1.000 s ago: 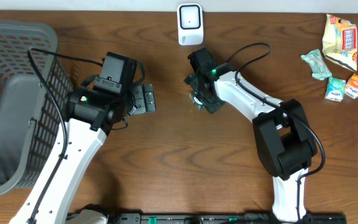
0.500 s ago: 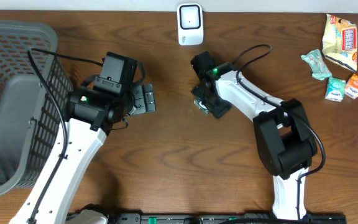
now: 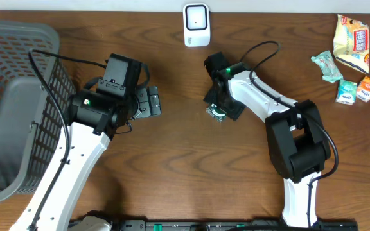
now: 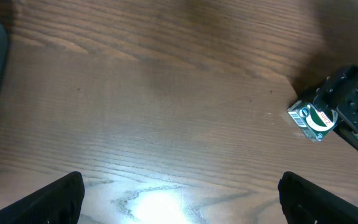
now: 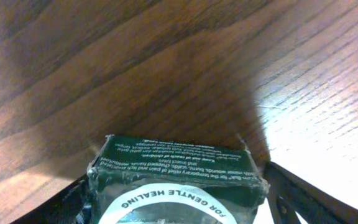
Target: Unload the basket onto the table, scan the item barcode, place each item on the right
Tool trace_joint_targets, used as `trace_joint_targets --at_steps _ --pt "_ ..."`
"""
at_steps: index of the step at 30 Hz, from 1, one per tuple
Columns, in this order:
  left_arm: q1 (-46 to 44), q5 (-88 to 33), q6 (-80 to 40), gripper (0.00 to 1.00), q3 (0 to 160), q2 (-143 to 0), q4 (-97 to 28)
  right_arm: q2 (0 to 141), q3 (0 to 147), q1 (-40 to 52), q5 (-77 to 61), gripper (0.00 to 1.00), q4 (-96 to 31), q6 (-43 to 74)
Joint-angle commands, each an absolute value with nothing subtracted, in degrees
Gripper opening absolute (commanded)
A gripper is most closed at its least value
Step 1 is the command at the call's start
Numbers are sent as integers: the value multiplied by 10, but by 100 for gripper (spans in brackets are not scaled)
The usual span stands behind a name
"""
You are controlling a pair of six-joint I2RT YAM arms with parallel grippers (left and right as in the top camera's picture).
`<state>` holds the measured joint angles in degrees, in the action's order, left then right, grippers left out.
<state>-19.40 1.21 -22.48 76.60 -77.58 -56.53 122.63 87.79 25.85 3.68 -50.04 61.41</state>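
The brown wooden surface (image 3: 172,173) carries a grey mesh basket (image 3: 11,102) along its left edge. Neither arm reaches into it. The left tool (image 3: 149,102) hangs over the left half of the surface with its jaws spread as wide as they go. It has hold of nothing, and its own camera shows only bare wood between its fingers (image 4: 48,199).

A white scanner (image 3: 196,24) stands at the middle of the far edge, and a few snack packets (image 3: 349,51) lie in the far right corner, well apart from both arms.

The task's thing, a small green box (image 3: 218,113), lies flat near the middle of the surface, between the scanner and the near edge. The right tool (image 3: 221,106) is down on it, one finger on each side. In the wrist view the box (image 5: 176,180) fills most of the gap. A sliver of space shows at one finger (image 5: 291,196), so the jaws look part open and not yet clamped.

Judged from this, the task is at its beginning. The box is straddled but not gripped or lifted, and nothing has been shown to the scanner. Gripping, carrying it to the far edge and turning the barcode toward the scanner all remain.
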Motion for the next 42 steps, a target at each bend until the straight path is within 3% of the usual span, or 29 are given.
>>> trace_joint_targets --at_steps 1,8,18,28,33,42 --pt "-196 9 -222 98 775 -775 -565 1244 873 267 26 77 -497 595" --pt "-196 9 -222 98 775 -775 -565 1248 871 285 30 63 -497 618" --pt "-196 9 -222 98 775 -775 -565 1248 871 290 11 69 -495 634" --pt "-196 9 -222 98 775 -775 -565 1248 871 290 21 66 -497 622" --pt "-196 9 -222 98 775 -775 -565 1244 871 289 24 59 -497 581" --pt "-196 9 -222 98 775 -775 -565 1230 876 295 28 59 -466 514"
